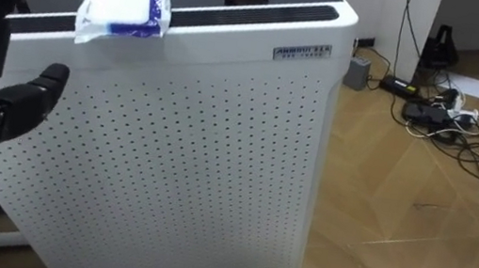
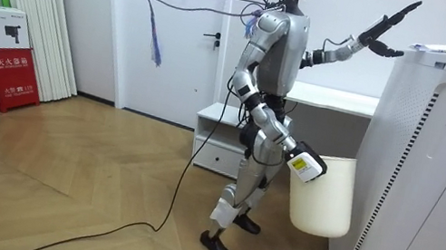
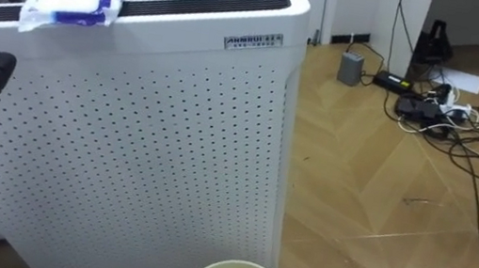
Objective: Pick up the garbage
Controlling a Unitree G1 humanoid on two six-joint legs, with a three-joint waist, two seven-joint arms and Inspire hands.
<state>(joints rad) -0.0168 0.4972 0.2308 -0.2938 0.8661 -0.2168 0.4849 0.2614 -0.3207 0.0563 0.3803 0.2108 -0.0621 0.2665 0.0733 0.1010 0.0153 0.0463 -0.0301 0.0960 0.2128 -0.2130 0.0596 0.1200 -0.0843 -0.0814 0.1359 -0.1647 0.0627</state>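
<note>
Before the robot stands a tall white perforated cabinet (image 1: pixel 181 144), and a pale bin (image 2: pixel 321 193) is carried low at the right hand (image 2: pixel 298 157), whose grip cannot be made out. On the cabinet's top, near its front edge, the garbage is seen: a white-and-blue packet (image 1: pixel 127 8). The left hand (image 1: pixel 25 102) is held up beside the cabinet, fingers straight and empty. It is best lifted clear of the top edge, brought over the packet, then closed across it.
</note>
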